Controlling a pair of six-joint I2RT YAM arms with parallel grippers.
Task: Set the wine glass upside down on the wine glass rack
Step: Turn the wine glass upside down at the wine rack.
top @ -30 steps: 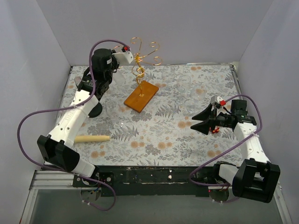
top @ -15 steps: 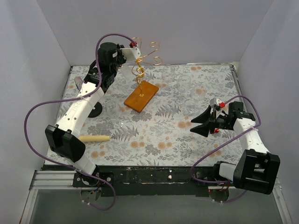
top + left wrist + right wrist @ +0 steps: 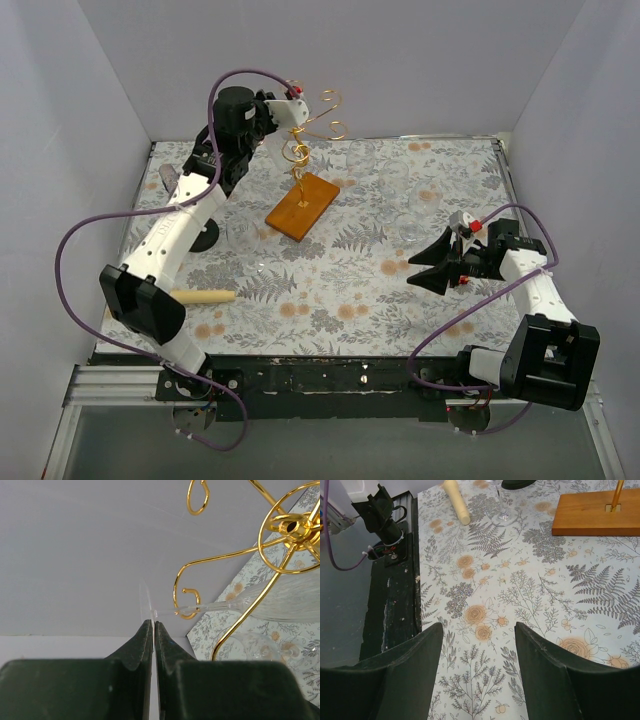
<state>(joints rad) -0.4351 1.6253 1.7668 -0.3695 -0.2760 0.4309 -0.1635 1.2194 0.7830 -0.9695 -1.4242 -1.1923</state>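
Only left wrist view shows left hand (image 3: 152, 625) apparently pinching wine glass (image 3: 225, 605).

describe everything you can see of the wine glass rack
The wine glass rack is a shiny gold wire tree: an upright stem with curled spiral arms fanning from its top, set in a flat rectangular orange-brown wooden base. It stands on the floral table, back left. In the left wrist view the wine glass stem crosses one curled arm tip; whether they touch is unclear.
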